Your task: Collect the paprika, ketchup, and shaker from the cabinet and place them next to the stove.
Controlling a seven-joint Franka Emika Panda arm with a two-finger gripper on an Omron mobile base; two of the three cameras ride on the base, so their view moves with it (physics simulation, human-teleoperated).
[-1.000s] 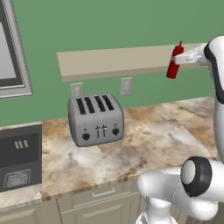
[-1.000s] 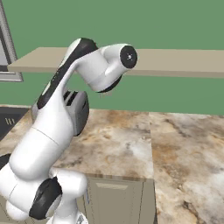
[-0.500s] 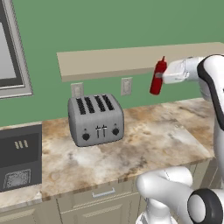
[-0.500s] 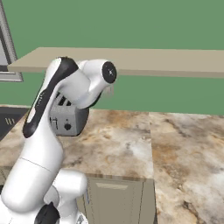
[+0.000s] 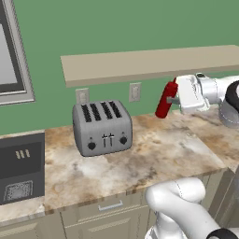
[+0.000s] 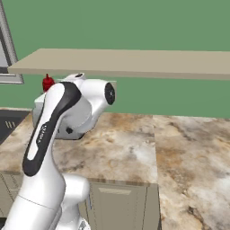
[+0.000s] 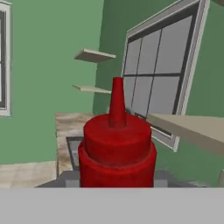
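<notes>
Over the last second the ketchup [image 5: 166, 100], pinched in the gripper [image 5: 174, 99], has come off the cabinet [image 5: 149, 63] and dropped from the upper right of the left base view to right of centre, below the shelf and above the bench [image 5: 154, 154], so it is collected and, I judge, heading for the stove [image 5: 21, 168] at lower left. Its long axis is near upright, the nozzle tilted toward upper right
</notes>
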